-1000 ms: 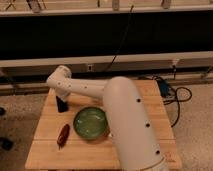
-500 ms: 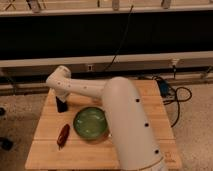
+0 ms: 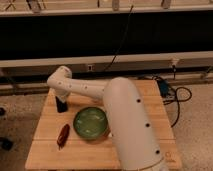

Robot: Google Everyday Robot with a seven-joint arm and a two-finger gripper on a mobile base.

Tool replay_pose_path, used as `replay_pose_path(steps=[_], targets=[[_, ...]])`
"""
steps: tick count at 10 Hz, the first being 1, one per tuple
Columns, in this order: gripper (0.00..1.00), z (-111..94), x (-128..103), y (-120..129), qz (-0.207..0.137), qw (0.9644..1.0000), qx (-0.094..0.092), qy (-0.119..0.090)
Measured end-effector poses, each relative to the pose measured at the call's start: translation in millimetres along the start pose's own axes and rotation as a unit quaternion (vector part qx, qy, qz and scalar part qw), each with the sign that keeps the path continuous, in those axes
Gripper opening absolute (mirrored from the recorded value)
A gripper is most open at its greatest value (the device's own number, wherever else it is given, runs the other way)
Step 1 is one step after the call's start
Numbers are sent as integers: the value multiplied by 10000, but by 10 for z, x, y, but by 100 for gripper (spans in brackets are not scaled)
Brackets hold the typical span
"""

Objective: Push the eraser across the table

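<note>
The light wooden table [image 3: 145,102] fills the lower middle of the camera view. My white arm reaches from the lower right across it to the far left part. My gripper [image 3: 61,105] is a pale shape pointing down at the tabletop near the left edge, behind and to the left of the green bowl. I cannot make out the black eraser as a separate thing; it may be hidden by the gripper or merge with the dark shape at its tip.
A green bowl [image 3: 90,122] sits left of the table's middle. A red-brown elongated object [image 3: 63,135] lies near the front left. Black cables and a blue box [image 3: 165,89] lie on the floor at the right. A dark wall with rails runs behind the table.
</note>
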Motion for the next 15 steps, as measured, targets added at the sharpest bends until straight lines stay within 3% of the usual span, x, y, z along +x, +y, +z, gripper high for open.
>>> replay_pose_path(steps=[15], targets=[[1, -9, -295, -35, -544, 9979, -27, -357]])
